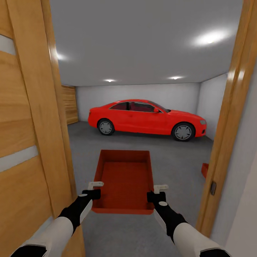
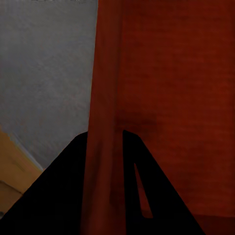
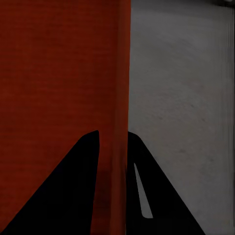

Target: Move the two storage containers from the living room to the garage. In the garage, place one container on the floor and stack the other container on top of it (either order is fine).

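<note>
I hold one orange-red storage container (image 1: 125,182) level in front of me, above the garage's dark grey floor (image 1: 178,157). My left gripper (image 1: 95,189) is shut on its left wall, and my right gripper (image 1: 159,192) is shut on its right wall. The left wrist view has the thin wall (image 2: 103,98) running between the dark fingers (image 2: 63,186) of the left gripper (image 2: 105,147). In the right wrist view the right gripper (image 3: 113,142) clamps the other wall (image 3: 122,73) the same way. A corner of the second container (image 1: 205,170) peeks out on the floor behind the right door frame.
I stand in a doorway. An open wooden door (image 1: 28,142) is close on the left and a wooden frame (image 1: 228,135) on the right. A red car (image 1: 146,119) is parked across the back of the garage, with pale grey walls behind it.
</note>
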Controlling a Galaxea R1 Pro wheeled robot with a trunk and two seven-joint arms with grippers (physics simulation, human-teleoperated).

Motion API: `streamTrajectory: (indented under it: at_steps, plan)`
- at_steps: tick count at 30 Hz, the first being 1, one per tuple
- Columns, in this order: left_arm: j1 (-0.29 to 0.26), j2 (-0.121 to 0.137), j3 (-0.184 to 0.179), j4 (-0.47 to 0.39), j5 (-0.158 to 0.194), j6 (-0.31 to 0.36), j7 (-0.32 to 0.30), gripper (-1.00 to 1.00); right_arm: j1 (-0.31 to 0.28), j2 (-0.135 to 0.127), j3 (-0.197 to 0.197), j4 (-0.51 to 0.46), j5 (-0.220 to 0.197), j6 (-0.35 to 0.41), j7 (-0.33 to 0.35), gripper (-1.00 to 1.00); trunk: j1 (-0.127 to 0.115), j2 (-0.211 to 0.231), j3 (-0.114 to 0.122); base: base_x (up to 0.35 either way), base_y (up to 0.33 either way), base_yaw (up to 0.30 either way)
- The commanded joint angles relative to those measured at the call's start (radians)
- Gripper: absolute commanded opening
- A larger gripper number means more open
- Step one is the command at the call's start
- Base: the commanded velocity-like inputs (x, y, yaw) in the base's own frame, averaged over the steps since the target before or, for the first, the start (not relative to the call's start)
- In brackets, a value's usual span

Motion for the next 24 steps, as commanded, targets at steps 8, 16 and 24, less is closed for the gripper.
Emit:
streamTrajectory:
  at_steps: [8,16,24]
  plan:
    - [-0.001,0.007,0.022,-0.008,0.000,0.003,0.011,-1.00,-0.001,-0.017,-0.012,0.004,-0.008,0.000,-0.009,-1.00,0.001,-0.001,-0.001,0.297,0.218,-0.264]
    - [-0.001,0.006,0.021,-0.011,0.000,0.002,0.011,-1.00,-0.001,-0.017,-0.012,0.004,-0.008,0.000,-0.009,-1.00,0.001,-0.001,-0.001,0.114,0.069,-0.153]
    - [-0.001,0.006,0.022,-0.012,0.000,0.002,0.011,-1.00,-0.001,-0.018,-0.012,0.004,-0.008,0.001,-0.009,-1.00,0.001,-0.001,-0.001,0.001,0.001,-0.231]
